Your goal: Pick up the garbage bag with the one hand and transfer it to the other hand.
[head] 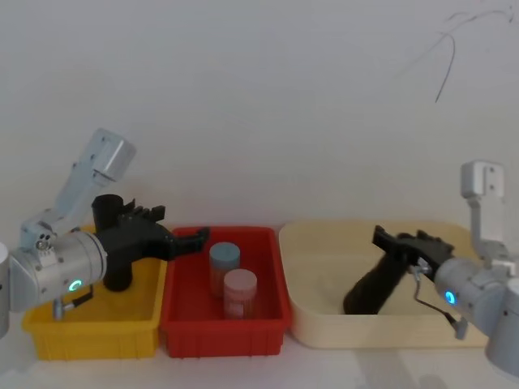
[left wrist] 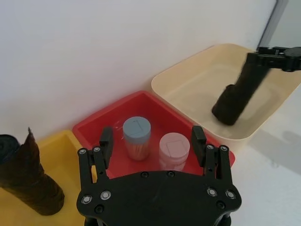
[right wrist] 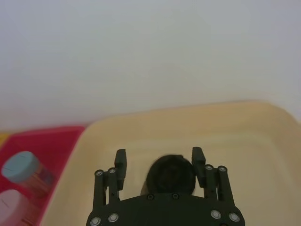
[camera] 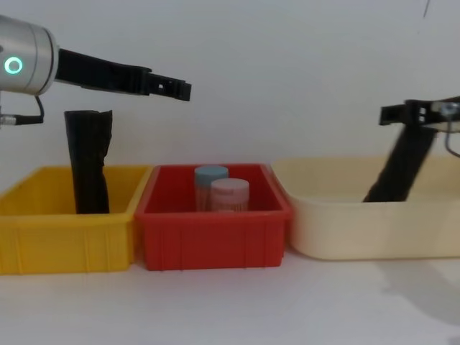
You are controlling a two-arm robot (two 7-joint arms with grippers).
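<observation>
The garbage bag [head: 371, 285], a thick smooth black roll, leans tilted in the beige bin [head: 324, 267] with its lower end on the bin floor. My right gripper [head: 395, 241], the one on the grey wrist with the looped grey cable, is open around the roll's rounded top [right wrist: 169, 173], a finger [right wrist: 121, 162] on each side. The tilted bag [camera: 399, 169] and right gripper [camera: 402, 112] show side-on in the chest view. My left gripper [head: 197, 237], on the silver-white wrist, hangs open and empty above the red bin [left wrist: 155, 106]; its fingers [left wrist: 198, 137] stand wide apart.
A slimmer black roll with a ragged top [camera: 88, 162] stands upright in the yellow bin [camera: 65, 215]. Two capped jars, one blue-lidded [head: 225, 258] and one pink-lidded [head: 240, 285], stand in the red bin. A white wall is close behind the bins.
</observation>
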